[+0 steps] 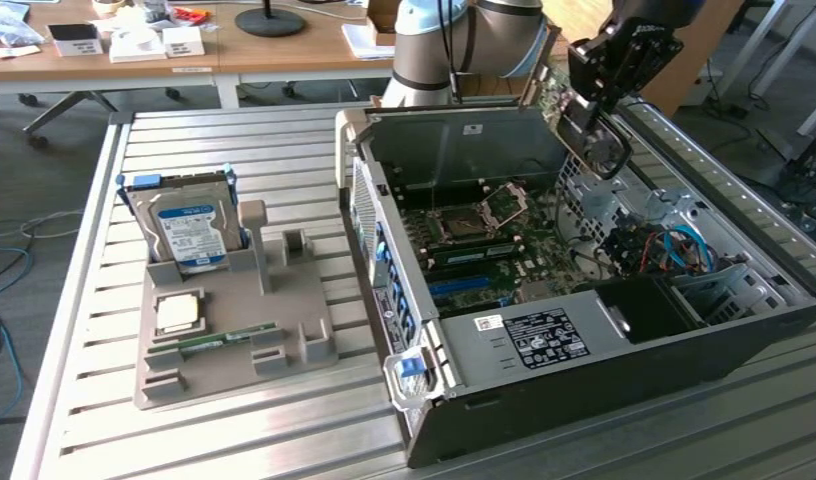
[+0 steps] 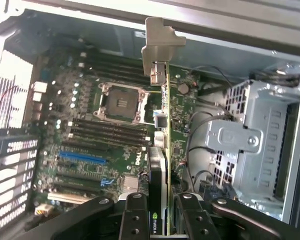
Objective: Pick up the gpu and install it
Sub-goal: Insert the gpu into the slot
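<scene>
A: What is being shown at the motherboard (image 2: 90, 130)?

B: A graphics card (image 2: 159, 150) is being held on edge above the motherboard, clear of it and not yet seated. It is being pinched by the gripper (image 2: 161, 200), with one finger pressed on each flat face. The card's silver end bracket (image 2: 157, 50) is being pointed away from the gripper, toward the motherboard's edge at the case wall.

A: And in the exterior view?

B: The card is being hung over the open computer case (image 1: 442, 140), above the motherboard and not touching it.

A: How is this step being done well?

B: As a judgement only: the card is best being kept upright, with its lower edge being lined up parallel to the long slots on the motherboard. Any tilt is being avoided, so that the contacts are being met evenly. The bracket is being matched to the opening at the motherboard's edge. The exact slot cannot be told, though a blue slot (image 2: 82, 159) is being seen on the motherboard.

A: What is being watched for?

B: Loose black cables (image 2: 200, 145) are being seen just beside the motherboard's edge, near the card. A snag there is being judged the main risk.
</scene>
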Robot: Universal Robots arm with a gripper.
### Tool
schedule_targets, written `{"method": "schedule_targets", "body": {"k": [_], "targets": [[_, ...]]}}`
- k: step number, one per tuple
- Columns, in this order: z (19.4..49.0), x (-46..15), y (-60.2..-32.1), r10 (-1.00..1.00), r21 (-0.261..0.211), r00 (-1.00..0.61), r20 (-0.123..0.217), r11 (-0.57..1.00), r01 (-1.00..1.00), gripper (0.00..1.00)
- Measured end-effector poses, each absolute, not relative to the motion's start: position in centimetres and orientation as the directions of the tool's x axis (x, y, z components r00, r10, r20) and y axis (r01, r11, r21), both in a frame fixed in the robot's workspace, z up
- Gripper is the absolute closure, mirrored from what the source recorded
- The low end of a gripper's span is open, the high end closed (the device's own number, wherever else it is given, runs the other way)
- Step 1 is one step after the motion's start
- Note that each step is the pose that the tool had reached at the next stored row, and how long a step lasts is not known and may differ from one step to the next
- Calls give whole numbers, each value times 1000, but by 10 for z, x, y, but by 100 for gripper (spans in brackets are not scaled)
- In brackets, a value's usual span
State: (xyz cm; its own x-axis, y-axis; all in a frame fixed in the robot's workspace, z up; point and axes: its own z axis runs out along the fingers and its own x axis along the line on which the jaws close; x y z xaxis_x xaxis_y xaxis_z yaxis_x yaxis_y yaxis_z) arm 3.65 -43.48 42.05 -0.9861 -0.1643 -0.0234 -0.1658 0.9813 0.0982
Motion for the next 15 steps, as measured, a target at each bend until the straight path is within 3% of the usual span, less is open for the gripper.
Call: {"method": "schedule_targets", "body": {"k": [15], "targets": [[420,36,-435,-424,98,-906,-23,900,-424,73]]}}
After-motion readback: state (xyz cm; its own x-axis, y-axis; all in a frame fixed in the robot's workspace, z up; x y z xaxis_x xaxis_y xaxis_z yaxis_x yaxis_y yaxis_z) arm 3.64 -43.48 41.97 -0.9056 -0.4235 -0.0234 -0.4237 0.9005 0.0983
